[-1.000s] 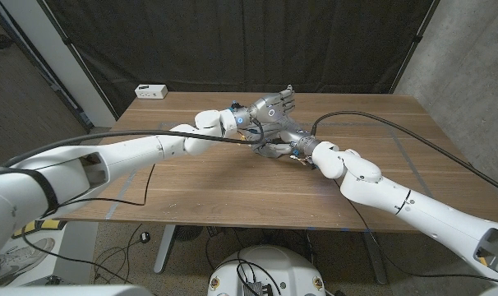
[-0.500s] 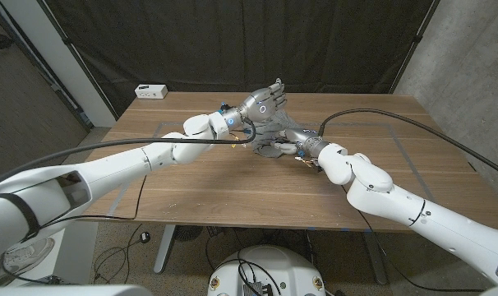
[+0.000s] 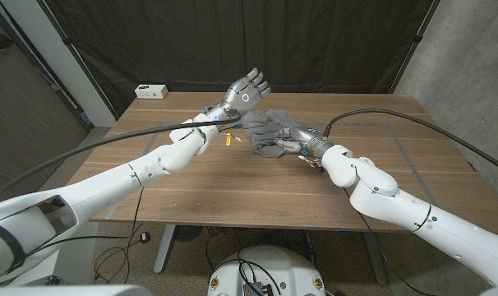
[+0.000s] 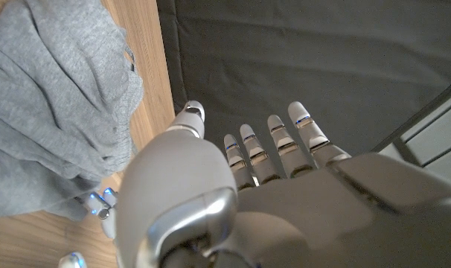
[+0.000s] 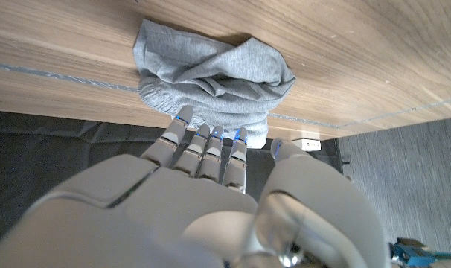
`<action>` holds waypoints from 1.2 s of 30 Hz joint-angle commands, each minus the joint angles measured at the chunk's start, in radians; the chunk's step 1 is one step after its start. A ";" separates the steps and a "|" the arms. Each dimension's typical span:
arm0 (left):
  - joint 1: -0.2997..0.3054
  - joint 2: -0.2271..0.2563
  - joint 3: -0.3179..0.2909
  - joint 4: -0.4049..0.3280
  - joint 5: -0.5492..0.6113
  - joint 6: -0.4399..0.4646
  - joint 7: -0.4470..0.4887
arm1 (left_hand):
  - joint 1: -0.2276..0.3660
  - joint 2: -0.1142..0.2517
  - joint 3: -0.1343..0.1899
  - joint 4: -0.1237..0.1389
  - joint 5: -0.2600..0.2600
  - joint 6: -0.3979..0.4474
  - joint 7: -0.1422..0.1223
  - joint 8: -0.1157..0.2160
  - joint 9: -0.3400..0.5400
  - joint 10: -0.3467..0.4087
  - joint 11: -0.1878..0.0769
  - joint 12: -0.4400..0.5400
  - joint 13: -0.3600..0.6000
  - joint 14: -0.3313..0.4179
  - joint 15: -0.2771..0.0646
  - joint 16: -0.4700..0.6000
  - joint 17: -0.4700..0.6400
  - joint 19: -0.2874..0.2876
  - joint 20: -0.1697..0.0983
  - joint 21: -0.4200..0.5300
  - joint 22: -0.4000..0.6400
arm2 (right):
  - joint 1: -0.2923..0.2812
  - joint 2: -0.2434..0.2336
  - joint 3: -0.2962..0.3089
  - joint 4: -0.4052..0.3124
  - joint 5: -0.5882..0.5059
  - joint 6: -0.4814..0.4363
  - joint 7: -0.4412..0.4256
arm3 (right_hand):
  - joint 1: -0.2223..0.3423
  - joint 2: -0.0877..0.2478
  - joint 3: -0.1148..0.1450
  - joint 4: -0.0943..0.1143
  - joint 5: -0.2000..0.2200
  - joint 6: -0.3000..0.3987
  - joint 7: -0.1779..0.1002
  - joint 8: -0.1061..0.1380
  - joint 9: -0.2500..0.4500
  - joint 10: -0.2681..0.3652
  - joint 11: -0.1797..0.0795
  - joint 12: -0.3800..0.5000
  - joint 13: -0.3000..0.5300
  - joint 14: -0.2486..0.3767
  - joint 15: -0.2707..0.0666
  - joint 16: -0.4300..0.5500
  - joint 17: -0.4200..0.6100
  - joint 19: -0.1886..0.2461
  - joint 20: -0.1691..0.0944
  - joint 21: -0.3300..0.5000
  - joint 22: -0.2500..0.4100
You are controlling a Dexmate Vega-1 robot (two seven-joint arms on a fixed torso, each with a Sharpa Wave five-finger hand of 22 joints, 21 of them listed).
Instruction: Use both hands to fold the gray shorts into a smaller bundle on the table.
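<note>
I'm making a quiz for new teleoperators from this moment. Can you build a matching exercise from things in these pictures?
Things:
1. left hand
2. right hand
3. gray shorts
4. white box

States:
A. crumpled in a heap on the table
B. at the table's far left corner
C. raised, fingers spread, holding nothing
D. fingers at the edge of the cloth

Pairs: 1-C, 2-D, 3-A, 4-B

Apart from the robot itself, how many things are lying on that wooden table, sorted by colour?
Gray: 1, the bundled gray shorts
White: 1, a small white box at the far corner
Total: 2
</note>
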 commanded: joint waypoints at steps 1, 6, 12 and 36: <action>0.131 -0.009 -0.152 -0.059 -0.248 0.041 0.000 | -0.013 0.001 -0.003 0.000 -0.003 0.011 0.004 0.007 0.003 0.015 0.002 0.007 0.001 0.009 -0.128 0.009 0.002 0.008 0.003 -0.002 0.002 | -0.041 0.016 0.077 0.028 0.137 0.076 -0.101 | -0.002 0.001 0.011 -0.003 -0.001 0.011 0.000 0.004 0.000 0.011 -0.002 0.001 0.002 0.009 -0.006 0.004 0.003 0.011 0.000 -0.004 0.001; 0.164 -0.014 -0.183 -0.060 -0.329 0.048 0.020 | -0.018 0.002 -0.003 0.000 -0.002 0.018 0.013 0.008 0.003 0.021 0.006 0.009 -0.001 0.014 -0.126 0.011 0.001 0.007 0.005 -0.003 0.002 | -0.065 0.029 0.136 0.062 0.254 0.165 -0.145 | -0.001 0.002 0.012 -0.007 -0.001 0.012 0.002 0.004 0.000 0.011 -0.001 0.001 0.002 0.008 -0.006 0.005 0.004 0.012 0.000 -0.006 0.001; 0.212 -0.032 -0.241 -0.071 -0.494 0.050 0.077 | -0.023 0.003 -0.002 0.000 -0.001 0.026 0.029 0.010 0.003 0.028 0.016 0.012 -0.003 0.020 -0.122 0.012 0.000 0.008 0.009 -0.004 0.002 | -0.087 0.038 0.186 0.108 0.377 0.281 -0.180 | 0.001 0.004 0.014 -0.012 -0.002 0.012 0.006 0.004 0.000 0.009 0.001 0.000 0.002 0.006 -0.004 0.005 0.004 0.012 -0.001 -0.008 0.001; 0.412 -0.056 -0.504 -0.146 -1.222 -0.112 0.195 | -0.058 0.045 0.024 0.015 0.006 0.019 0.129 0.002 0.002 0.014 0.108 0.007 -0.009 0.006 -0.047 0.009 0.004 -0.010 0.059 -0.013 0.006 | -0.140 0.089 0.259 0.216 0.658 0.515 -0.250 | 0.005 0.007 0.017 -0.027 -0.007 0.009 0.023 0.001 0.000 0.010 0.026 -0.002 0.002 0.001 0.023 0.009 0.009 0.011 0.007 -0.021 0.002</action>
